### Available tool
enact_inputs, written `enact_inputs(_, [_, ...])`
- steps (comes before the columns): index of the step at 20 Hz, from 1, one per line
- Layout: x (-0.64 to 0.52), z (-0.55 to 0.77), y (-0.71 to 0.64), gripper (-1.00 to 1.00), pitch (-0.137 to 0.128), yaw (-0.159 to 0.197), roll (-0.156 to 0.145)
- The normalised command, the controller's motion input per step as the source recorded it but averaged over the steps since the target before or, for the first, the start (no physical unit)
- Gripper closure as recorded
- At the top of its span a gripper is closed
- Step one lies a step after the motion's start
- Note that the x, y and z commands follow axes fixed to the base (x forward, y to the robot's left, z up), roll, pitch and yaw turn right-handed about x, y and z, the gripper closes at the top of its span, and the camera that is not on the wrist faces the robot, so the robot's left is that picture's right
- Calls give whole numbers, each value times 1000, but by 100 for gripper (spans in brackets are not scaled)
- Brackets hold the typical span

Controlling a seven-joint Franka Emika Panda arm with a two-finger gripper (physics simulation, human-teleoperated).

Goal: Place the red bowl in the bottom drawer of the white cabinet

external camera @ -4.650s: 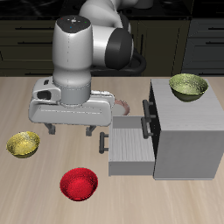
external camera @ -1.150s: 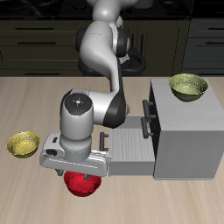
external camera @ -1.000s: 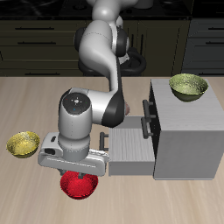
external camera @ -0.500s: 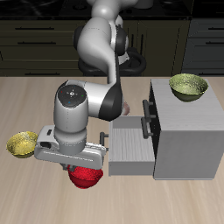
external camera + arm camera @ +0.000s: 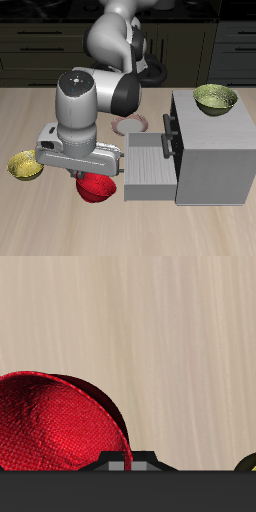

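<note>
The red bowl (image 5: 96,187) hangs tilted from my gripper (image 5: 91,176), which is shut on its rim and holds it a little above the table. In the wrist view the ribbed inside of the bowl (image 5: 55,428) lies right against my gripper (image 5: 128,460). The white cabinet (image 5: 212,152) stands beside me. Its bottom drawer (image 5: 150,166) is pulled out, with the dark bar handle (image 5: 118,161) close to the bowl. The bowl is in front of the drawer, lower than its rim, not over it.
One yellow-green bowl (image 5: 215,97) sits on the cabinet's top. Another (image 5: 25,165) lies on the table on the far side of my arm from the cabinet; its edge shows in the wrist view (image 5: 248,463). A white red-rimmed plate (image 5: 132,124) lies behind the drawer.
My gripper came down onto the red bowl, closed on its rim and lifted it off the table. Over the last second the bowl has risen and tilted.
</note>
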Motion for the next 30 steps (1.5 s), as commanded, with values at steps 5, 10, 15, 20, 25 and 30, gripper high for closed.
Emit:
enact_inputs(5, [-245, 461, -72, 100, -54, -34, 18])
enact_inputs(10, [-221, 317, 73, 100, -49, -15, 46])
enact_inputs(15, [-310, 198, 77, 100, -22, 14, 27])
enact_inputs(20, [-245, 146, 64, 100, -10, 18, 15])
enact_inputs(25, [-349, 154, 148, 100, 15, 3, 5])
enact_inputs(30, [-297, 126, 226, 100, -23, -28, 43])
